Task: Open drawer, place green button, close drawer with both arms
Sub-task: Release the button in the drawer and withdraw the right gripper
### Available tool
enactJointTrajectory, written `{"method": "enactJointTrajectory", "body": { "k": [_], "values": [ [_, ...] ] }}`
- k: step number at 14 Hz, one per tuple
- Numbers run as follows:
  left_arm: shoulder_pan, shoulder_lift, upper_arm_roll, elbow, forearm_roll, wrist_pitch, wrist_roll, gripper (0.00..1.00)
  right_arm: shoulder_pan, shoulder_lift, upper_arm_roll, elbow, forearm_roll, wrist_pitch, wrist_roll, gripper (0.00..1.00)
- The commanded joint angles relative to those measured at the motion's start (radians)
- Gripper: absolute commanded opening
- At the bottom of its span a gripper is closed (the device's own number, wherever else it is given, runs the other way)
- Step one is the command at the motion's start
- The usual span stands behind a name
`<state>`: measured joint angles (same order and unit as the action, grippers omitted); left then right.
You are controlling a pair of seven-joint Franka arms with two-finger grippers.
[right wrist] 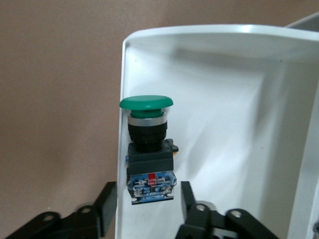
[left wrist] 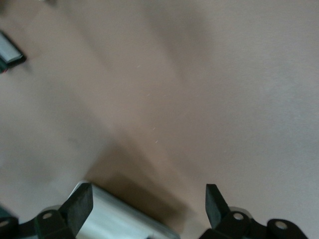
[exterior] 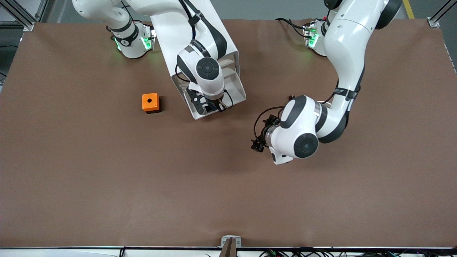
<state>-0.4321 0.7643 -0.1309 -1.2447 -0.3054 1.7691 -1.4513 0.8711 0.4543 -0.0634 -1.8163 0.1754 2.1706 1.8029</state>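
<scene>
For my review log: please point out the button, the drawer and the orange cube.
button (right wrist: 146, 102): right wrist view, green cap.
drawer (right wrist: 219, 104): right wrist view, bare white floor.
orange cube (exterior: 150, 102): front view, top face.

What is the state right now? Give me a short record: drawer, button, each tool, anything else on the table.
drawer: the drawer is pulled out of the white cabinet
button: the button lies inside the drawer by its wall, green cap toward the front corner
right tool: the right tool is over the drawer, fingers open on either side of the button's rear block, not closed on it
left tool: the left tool is open, over bare table, holding nothing
other: orange cube on the table beside the cabinet, toward the right arm's end
</scene>
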Motion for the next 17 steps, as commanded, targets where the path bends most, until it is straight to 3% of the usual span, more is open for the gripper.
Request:
{"method": "enactJointTrajectory", "body": {
  "k": [1,4,9,12,17],
  "values": [
    [-0.071,0.007,0.005,-0.012,0.089,0.081,0.000,0.99,-0.012,-0.023,-0.009,0.024,-0.014,-0.044,0.024,1.00],
    [-0.082,0.026,0.004,-0.019,0.089,0.124,0.011,0.99,-0.121,-0.052,-0.019,0.115,-0.014,-0.168,-0.047,1.00],
    [-0.167,0.062,0.004,-0.030,0.097,0.193,0.120,0.99,-0.351,-0.150,-0.021,0.141,-0.014,-0.227,-0.561,1.00],
    [-0.223,0.064,0.005,-0.085,0.098,0.280,0.187,1.00,-0.476,-0.224,-0.022,0.140,-0.014,-0.271,-0.830,1.00],
    [-0.306,0.062,0.004,-0.114,0.095,0.288,0.284,1.00,-0.658,-0.368,-0.022,0.141,-0.051,-0.426,-1.284,1.00]
  ]
}}
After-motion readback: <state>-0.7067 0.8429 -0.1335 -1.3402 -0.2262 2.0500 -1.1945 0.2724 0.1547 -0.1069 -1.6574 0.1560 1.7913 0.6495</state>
